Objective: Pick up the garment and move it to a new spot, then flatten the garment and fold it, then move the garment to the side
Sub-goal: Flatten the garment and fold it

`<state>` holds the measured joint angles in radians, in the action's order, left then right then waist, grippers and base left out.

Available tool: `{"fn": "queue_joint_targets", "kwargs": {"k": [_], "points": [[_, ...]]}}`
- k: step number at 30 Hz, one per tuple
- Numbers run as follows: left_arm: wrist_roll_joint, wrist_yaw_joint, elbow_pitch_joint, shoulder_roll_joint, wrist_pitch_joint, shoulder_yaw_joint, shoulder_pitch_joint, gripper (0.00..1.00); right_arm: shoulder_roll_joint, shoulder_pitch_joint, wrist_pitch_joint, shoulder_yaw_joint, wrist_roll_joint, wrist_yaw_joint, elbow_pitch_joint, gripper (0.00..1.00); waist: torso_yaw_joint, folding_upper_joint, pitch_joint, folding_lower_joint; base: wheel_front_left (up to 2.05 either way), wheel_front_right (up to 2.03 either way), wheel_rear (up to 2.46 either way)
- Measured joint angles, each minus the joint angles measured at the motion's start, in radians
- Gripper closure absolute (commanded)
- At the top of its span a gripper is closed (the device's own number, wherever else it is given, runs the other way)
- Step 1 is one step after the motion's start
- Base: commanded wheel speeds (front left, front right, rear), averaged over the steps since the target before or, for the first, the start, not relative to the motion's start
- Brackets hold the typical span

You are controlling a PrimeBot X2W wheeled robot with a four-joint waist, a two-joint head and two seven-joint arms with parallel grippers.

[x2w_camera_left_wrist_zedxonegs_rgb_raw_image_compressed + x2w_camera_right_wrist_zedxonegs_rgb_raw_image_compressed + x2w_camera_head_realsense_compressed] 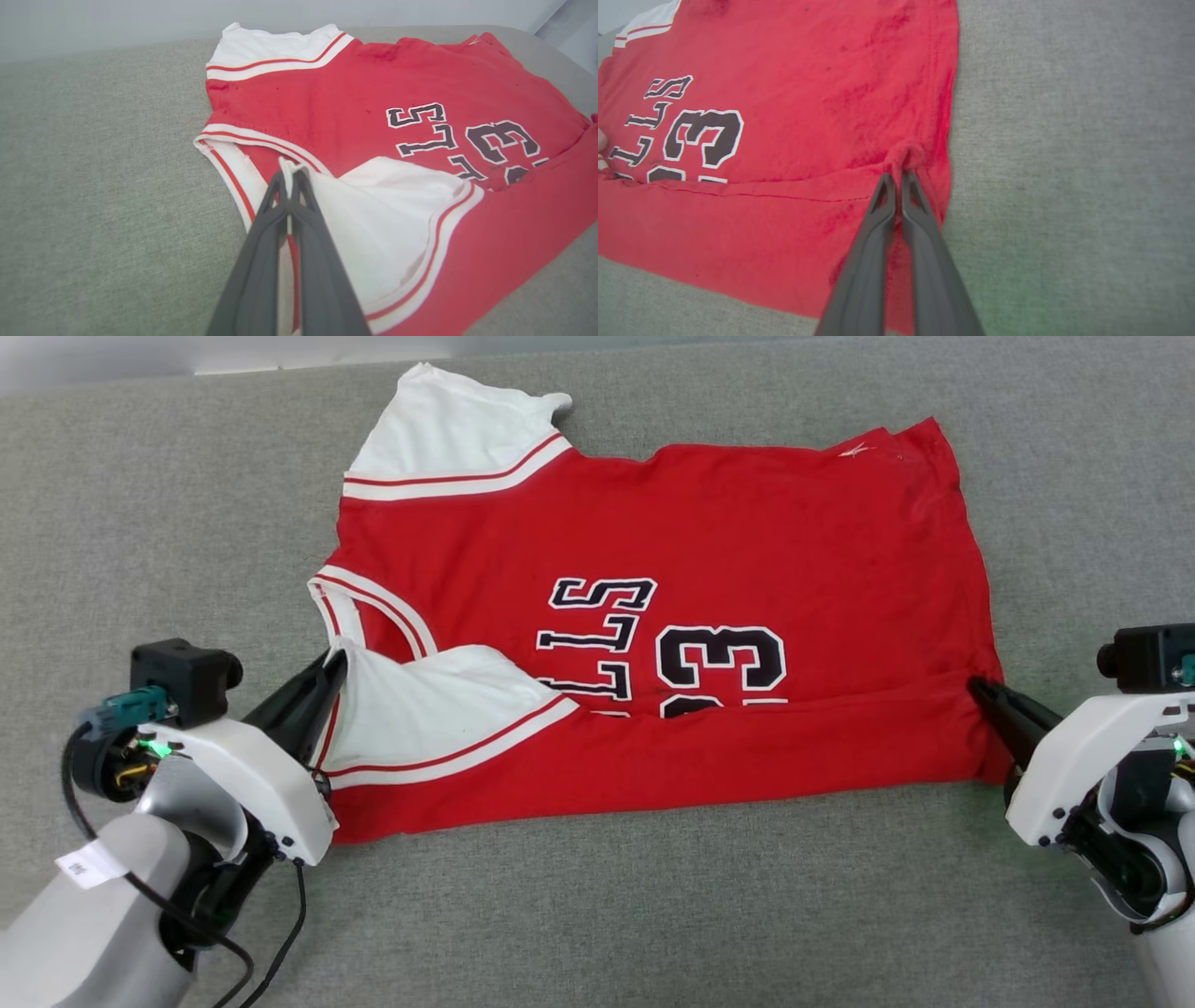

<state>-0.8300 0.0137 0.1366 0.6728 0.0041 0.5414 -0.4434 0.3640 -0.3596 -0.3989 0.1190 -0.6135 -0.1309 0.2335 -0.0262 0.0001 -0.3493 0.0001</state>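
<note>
The garment [709,551], a red jersey T-shirt with white sleeves, lies sideways on the grey surface with its near long edge folded over the lettering. My left gripper [334,665] is shut on the white sleeve corner beside the collar; in the left wrist view the garment [373,93] has that white cloth pinched at my left gripper [290,173]. My right gripper [976,687] is shut on the hem end of the fold. In the right wrist view my right gripper [899,176] pinches a bunch of red cloth of the garment [808,60].
The grey fabric surface [140,523] spreads on all sides of the shirt. A pale wall edge [93,355] runs along the far side. Black cables hang from my left forearm [112,915].
</note>
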Motion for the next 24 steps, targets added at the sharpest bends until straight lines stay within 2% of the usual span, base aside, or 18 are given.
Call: {"fn": "queue_joint_targets", "kwargs": {"k": [3,4,5,6,7,14,17,19,24], "points": [[0.007,0.0,0.049,-0.021,0.0,0.012,-0.007,1.0,-0.001,-0.009,0.011,0.015,0.018,0.0,0.028,1.0,0.001,0.0,0.002,0.0,0.0,0.0,0.0],[0.006,-0.002,0.062,-0.03,-0.001,0.015,-0.009,0.8,-0.002,-0.012,0.013,0.019,0.024,0.0,0.035,1.0,0.001,0.0,0.003,0.0,0.0,0.0,0.0],[0.011,-0.006,0.076,-0.036,-0.007,0.022,-0.011,0.0,-0.004,-0.014,0.018,0.02,0.026,0.0,0.045,0.76,0.002,0.0,0.005,0.0,0.0,0.0,0.0],[0.02,-0.009,0.091,-0.042,-0.013,0.026,-0.012,0.0,-0.005,-0.016,0.022,0.023,0.032,0.0,0.053,0.04,0.002,0.0,0.007,0.0,0.0,0.0,0.0],[0.027,-0.014,0.106,-0.049,-0.02,0.03,-0.012,0.0,-0.005,-0.019,0.024,0.029,0.038,0.0,0.06,0.0,0.002,0.0,0.01,0.0,0.0,0.0,0.0],[0.016,-0.048,0.163,-0.084,-0.06,0.022,0.008,0.0,0.015,-0.021,0.029,0.092,0.124,0.0,0.066,0.0,0.003,0.0,0.056,0.0,0.0,0.0,0.0],[0.008,-0.069,0.161,-0.078,-0.056,0.023,0.056,0.0,0.02,-0.003,0.02,0.091,0.174,0.0,0.053,0.0,0.001,0.0,0.087,-0.0001,0.0,0.0,0.0],[0.007,-0.097,0.146,-0.069,-0.047,0.023,0.086,0.0,0.016,0.02,-0.001,0.079,0.205,0.0,0.04,0.0,0.001,0.0,0.107,-0.0001,0.0,0.0,0.0],[-0.028,-0.2,0.027,-0.056,0.01,0.018,0.201,0.0,-0.036,0.109,-0.08,-0.027,0.297,0.0,-0.025,0.0,0.002,0.0,0.154,-0.0002,0.0,0.0,0.0]]}}
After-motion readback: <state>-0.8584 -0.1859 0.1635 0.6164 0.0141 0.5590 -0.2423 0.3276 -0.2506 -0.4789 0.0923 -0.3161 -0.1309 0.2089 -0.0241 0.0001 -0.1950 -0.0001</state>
